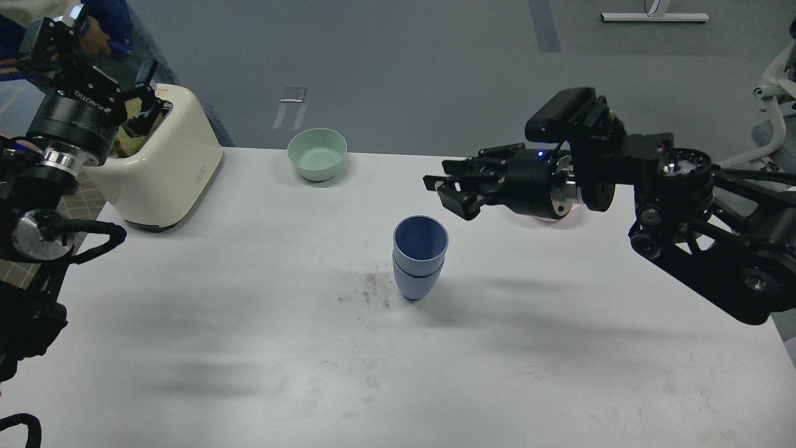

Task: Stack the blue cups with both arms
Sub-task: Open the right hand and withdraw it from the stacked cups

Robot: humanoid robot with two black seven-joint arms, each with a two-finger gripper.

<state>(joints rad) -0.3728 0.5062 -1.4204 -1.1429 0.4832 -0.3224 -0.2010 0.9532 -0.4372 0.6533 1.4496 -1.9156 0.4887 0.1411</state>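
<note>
Two blue cups (418, 256) stand nested, one inside the other, upright near the middle of the white table (249, 348). My right gripper (443, 188) is open and empty, raised above and to the right of the stack, apart from it. My left gripper (99, 53) is open and empty, held high at the far left above the toaster.
A cream toaster (158, 171) with bread in its slots stands at the back left. A mint-green bowl (316, 154) sits at the table's back edge. A pink object (550, 219) shows partly behind my right wrist. A person's arm (106, 25) shows at the top left.
</note>
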